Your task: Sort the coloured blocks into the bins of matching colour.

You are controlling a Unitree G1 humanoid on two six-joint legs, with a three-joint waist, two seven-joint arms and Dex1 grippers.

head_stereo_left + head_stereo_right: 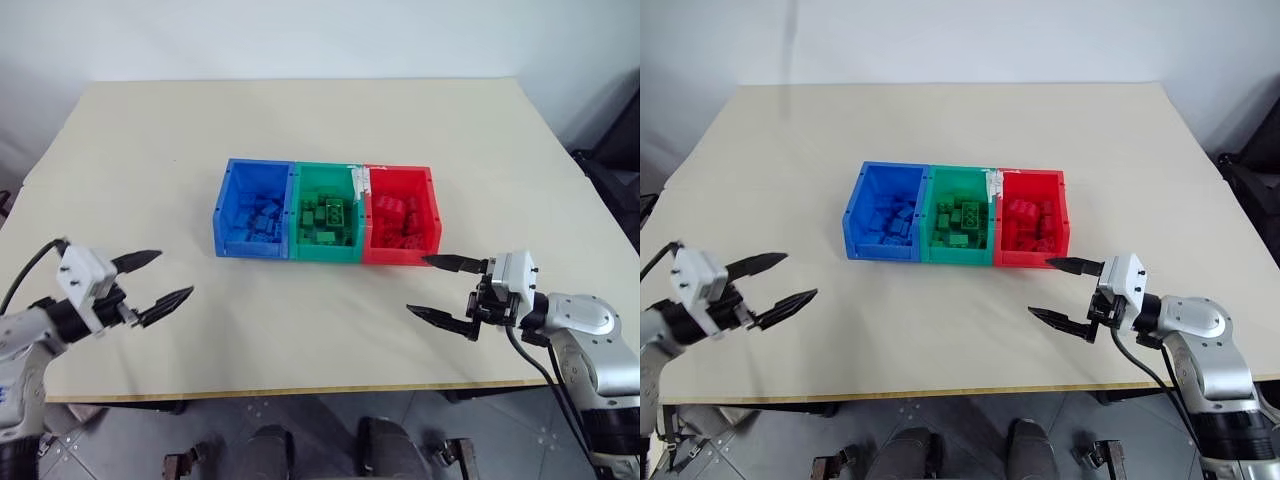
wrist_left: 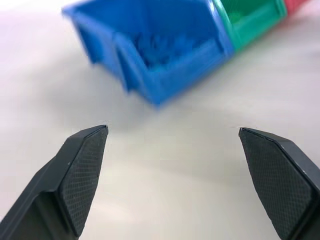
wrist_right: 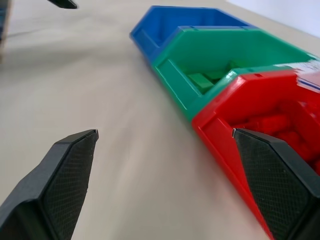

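Note:
Three joined bins stand in a row at the table's middle: a blue bin (image 1: 228, 215), a green bin (image 1: 325, 175) and a red bin (image 1: 432, 215). Blue blocks (image 1: 258, 220) lie in the blue one, green blocks (image 1: 328, 218) in the green one, red blocks (image 1: 398, 218) in the red one. My left gripper (image 1: 168, 276) hovers open and empty over the table's front left, apart from the blue bin. My right gripper (image 1: 430, 287) stands open and empty at the front right, just in front of the red bin's corner.
The beige table (image 1: 300, 120) stretches wide behind and beside the bins; its front edge (image 1: 300, 392) runs just below both grippers. A white label (image 1: 360, 180) sits on the wall between the green and red bins. Dark gear (image 1: 610, 170) stands off the table's right side.

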